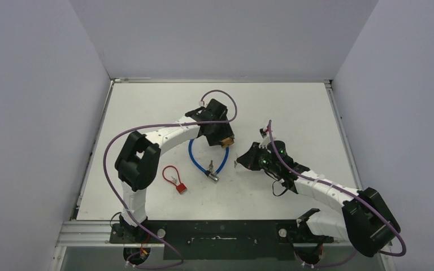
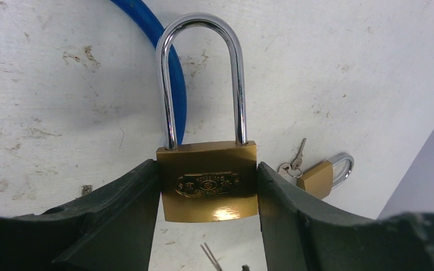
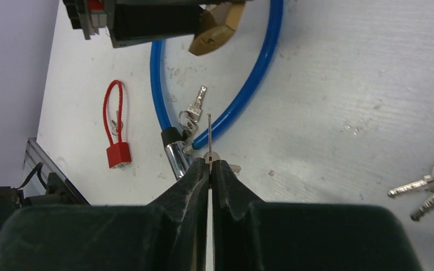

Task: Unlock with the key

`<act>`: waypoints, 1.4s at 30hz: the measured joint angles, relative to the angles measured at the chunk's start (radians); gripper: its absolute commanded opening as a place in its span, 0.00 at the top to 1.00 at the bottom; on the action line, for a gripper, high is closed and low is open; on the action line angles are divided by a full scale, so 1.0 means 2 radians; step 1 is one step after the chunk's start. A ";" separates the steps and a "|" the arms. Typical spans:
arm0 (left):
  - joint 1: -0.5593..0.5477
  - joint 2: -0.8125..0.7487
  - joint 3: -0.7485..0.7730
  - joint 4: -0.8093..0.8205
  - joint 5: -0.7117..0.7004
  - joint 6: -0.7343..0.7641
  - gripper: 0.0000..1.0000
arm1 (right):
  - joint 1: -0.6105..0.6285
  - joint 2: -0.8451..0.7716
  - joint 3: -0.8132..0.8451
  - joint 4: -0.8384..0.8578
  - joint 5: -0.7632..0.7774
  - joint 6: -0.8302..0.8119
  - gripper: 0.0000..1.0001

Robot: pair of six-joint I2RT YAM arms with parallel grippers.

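A brass padlock with a long steel shackle hangs above the table, and my left gripper is shut on its body from both sides. Both shackle legs sit in the body. From above, the padlock is at the table's middle. A thin silver key is pinched by its head in my right gripper. Its blade points toward the padlock's underside, with a clear gap between them. In the top view the right gripper is just right of the padlock.
A blue cable lock with keys at its steel end lies under the padlock. A red cable padlock lies to the left. A small brass padlock with keys and a loose key pair lie on the table.
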 measured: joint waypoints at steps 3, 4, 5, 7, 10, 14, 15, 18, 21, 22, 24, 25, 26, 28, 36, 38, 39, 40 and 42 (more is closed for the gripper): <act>0.001 0.000 -0.008 0.013 0.014 -0.011 1.00 | 0.001 0.030 0.016 0.024 -0.013 0.000 1.00; 0.001 0.000 -0.010 0.017 0.017 -0.012 1.00 | 0.001 0.037 0.022 0.028 -0.015 0.000 1.00; 0.001 -0.001 -0.014 0.024 0.020 -0.014 1.00 | 0.001 0.043 0.027 0.031 -0.016 0.000 1.00; 0.001 -0.003 -0.022 0.037 0.027 -0.019 1.00 | 0.001 0.054 0.040 0.034 -0.017 0.000 1.00; 0.002 -0.008 -0.034 0.045 0.033 -0.024 1.00 | 0.000 0.074 0.065 0.035 -0.017 -0.002 1.00; 0.003 -0.012 -0.040 0.052 0.038 -0.026 1.00 | 0.000 0.086 0.076 0.034 -0.016 -0.006 1.00; 0.003 -0.014 -0.041 0.055 0.038 -0.026 1.00 | 0.000 0.087 0.076 0.033 -0.016 -0.008 1.00; 0.005 -0.019 -0.044 0.063 0.038 -0.030 1.00 | 0.000 0.092 0.076 0.030 -0.016 -0.012 1.00; 0.006 -0.025 -0.047 0.067 0.038 -0.032 1.00 | 0.000 0.095 0.076 0.021 -0.016 -0.014 1.00; 0.007 -0.026 -0.048 0.068 0.038 -0.033 1.00 | 0.000 0.095 0.076 0.021 -0.016 -0.014 1.00; 0.007 -0.028 -0.049 0.070 0.038 -0.034 1.00 | -0.001 0.095 0.076 0.019 -0.016 -0.015 1.00; 0.007 -0.028 -0.050 0.071 0.038 -0.035 1.00 | -0.001 0.095 0.076 0.018 -0.016 -0.015 1.00; 0.008 -0.029 -0.051 0.071 0.039 -0.035 1.00 | -0.001 0.095 0.076 0.017 -0.016 -0.014 1.00; 0.008 -0.031 -0.056 0.073 0.041 -0.037 1.00 | -0.001 0.095 0.076 0.016 -0.016 -0.014 1.00; 0.008 -0.037 -0.073 0.078 0.053 -0.043 1.00 | -0.009 0.096 0.076 0.015 -0.016 -0.011 1.00; 0.008 -0.039 -0.074 0.079 0.055 -0.045 1.00 | -0.011 0.097 0.076 0.015 -0.016 -0.009 1.00; 0.008 -0.039 -0.074 0.079 0.055 -0.046 1.00 | -0.011 0.099 0.076 0.016 -0.016 -0.009 1.00; 0.008 -0.040 -0.074 0.079 0.056 -0.047 1.00 | -0.011 0.101 0.076 0.016 -0.016 -0.009 1.00; 0.009 -0.042 -0.074 0.081 0.056 -0.047 1.00 | -0.011 0.103 0.076 0.015 -0.018 -0.009 1.00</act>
